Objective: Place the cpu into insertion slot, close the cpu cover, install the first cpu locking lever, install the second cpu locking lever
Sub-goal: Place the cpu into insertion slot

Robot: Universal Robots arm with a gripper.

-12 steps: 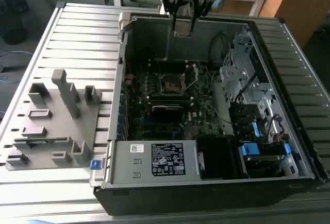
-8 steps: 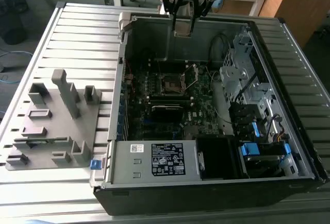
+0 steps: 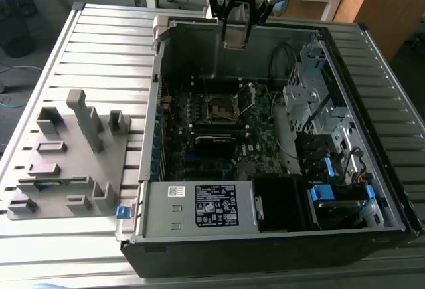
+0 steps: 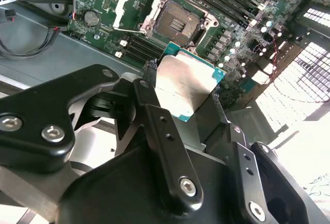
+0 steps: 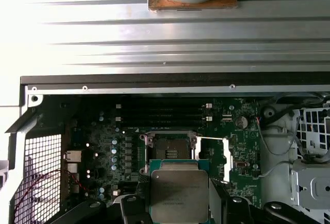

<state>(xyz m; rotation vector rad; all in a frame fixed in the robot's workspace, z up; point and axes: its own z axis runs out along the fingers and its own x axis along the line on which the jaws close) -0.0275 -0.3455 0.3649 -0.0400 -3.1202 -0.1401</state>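
My gripper (image 3: 236,36) is squeezed shut on the cpu (image 5: 179,195), up in the air, apart from the insertion slot (image 5: 170,152). The slot looks empty, I think. The cpu cover (image 5: 227,157) stands open. All four steps are left.

Silver cpu (image 4: 185,87) above insertion slot (image 4: 178,24) (uncovered)

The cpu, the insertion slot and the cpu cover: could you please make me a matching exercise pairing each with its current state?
Things:
1. cpu
2. insertion slot
3. cpu cover

States:
A. swung open beside the slot
B. held in the gripper, clear of the slot
C. empty, dark centre exposed

Pairs: 1-B; 2-C; 3-A
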